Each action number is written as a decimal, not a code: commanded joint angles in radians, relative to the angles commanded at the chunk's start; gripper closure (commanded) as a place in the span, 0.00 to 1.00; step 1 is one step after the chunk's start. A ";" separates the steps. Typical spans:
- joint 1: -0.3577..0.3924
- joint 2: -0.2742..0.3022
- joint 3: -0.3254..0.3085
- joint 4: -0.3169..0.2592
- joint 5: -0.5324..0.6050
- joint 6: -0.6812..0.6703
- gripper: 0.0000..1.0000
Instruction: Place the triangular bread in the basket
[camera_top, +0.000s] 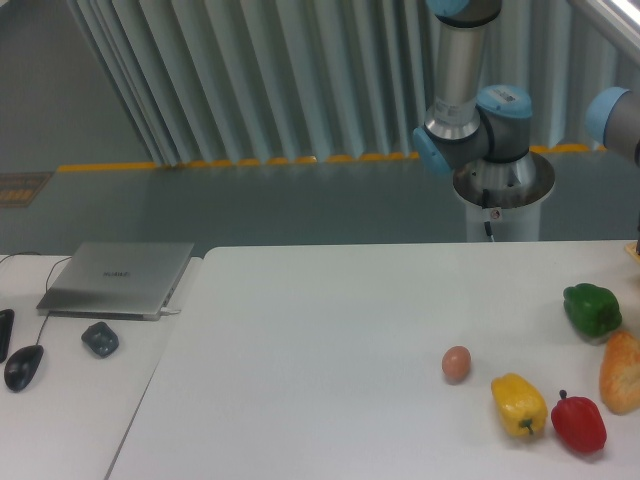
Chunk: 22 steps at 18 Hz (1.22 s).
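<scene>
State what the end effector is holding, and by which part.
Cannot be told: the end effector is out of view. The triangular bread lies on the table, ungrasped, at the right edge.

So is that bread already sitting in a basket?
No, the bread lies bare on the white table at its right edge, beside the red pepper, with no basket in view.

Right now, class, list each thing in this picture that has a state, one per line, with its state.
bread: lying on the table at the right edge, partly cut off, not in any basket
egg: resting on the table, alone
yellow pepper: lying on its side
red pepper: lying on its side
green pepper: resting on the table
laptop: closed
claw: out of view
</scene>
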 joint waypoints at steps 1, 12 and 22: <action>0.000 0.000 -0.003 0.000 0.000 0.000 0.00; -0.106 -0.015 0.029 0.024 -0.008 -0.592 0.00; -0.103 -0.035 -0.006 0.081 -0.110 -0.857 0.00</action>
